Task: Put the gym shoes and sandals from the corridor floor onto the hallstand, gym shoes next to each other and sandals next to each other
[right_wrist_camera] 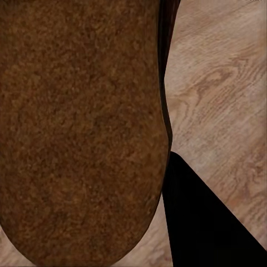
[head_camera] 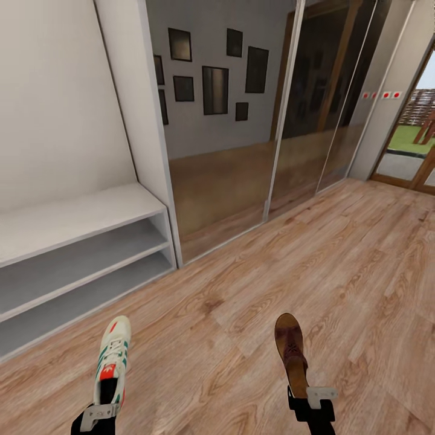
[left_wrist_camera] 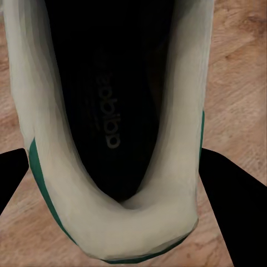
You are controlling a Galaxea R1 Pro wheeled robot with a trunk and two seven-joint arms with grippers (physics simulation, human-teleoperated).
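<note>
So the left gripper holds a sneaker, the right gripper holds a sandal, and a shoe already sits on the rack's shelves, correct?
Not quite. The rack shelves hold no shoe in the head view. The left gripper does hold the sneaker, and the right gripper the sandal.

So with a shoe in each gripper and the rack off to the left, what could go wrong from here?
1. Each gripper pinches only a heel: the left gripper holds the gym shoe, the right gripper the sandal. Either long toe could sag or slip out during a swing.
2. The hallstand has low, tight shelves; a protruding toe may catch a shelf edge and drop to the floor.
</note>
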